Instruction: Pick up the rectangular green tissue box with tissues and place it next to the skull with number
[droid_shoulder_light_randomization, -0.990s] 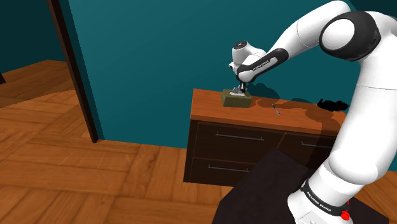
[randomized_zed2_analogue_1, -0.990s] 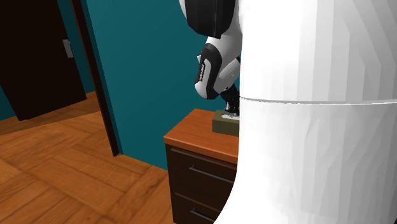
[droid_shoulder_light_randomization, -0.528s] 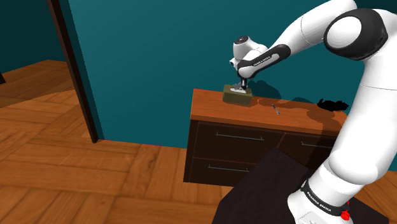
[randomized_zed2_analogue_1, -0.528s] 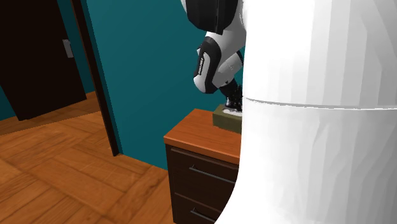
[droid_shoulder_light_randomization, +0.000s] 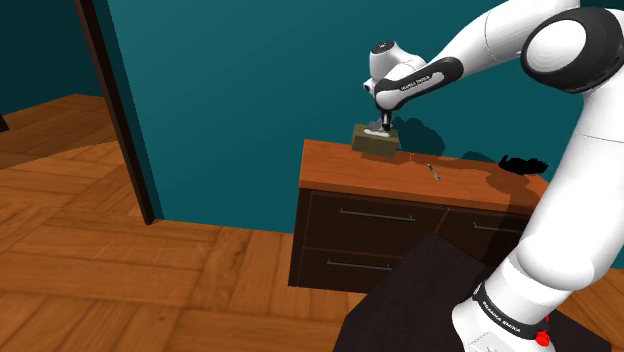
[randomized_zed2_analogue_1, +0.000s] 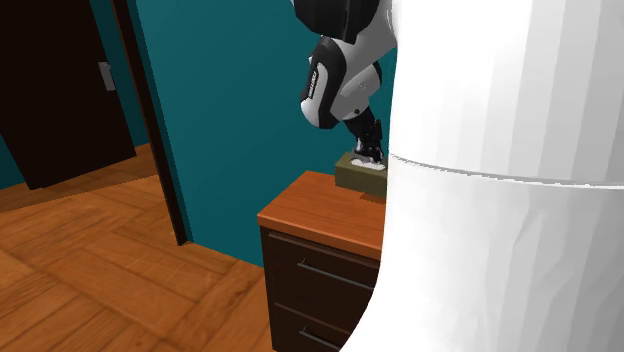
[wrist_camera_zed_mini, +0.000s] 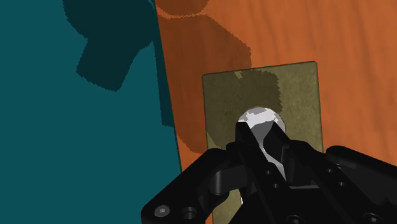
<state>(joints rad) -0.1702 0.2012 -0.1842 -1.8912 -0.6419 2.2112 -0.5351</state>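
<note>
Here, end effector (wrist_camera_zed_mini: 261, 128) clamped on tuft of olive tissue box (wrist_camera_zed_mini: 270, 83), long axis along teal wall (wrist_camera_zed_mini: 83, 140)

We are looking at a wooden tabletop (droid_shoulder_light_randomization: 340, 165) that is capping a dark cabinet with long-handled drawers (droid_shoulder_light_randomization: 375, 214); the cabinet is standing on a wooden plank floor (droid_shoulder_light_randomization: 150, 280) against a teal wall. A small thin grey thing (droid_shoulder_light_randomization: 433, 172) is lying about midway along the tabletop. A black lumpy thing (droid_shoulder_light_randomization: 521, 163) is sitting well apart from it, toward the shoulder view's right. We are seeing arm shadows falling across the orange-brown wood.
</note>
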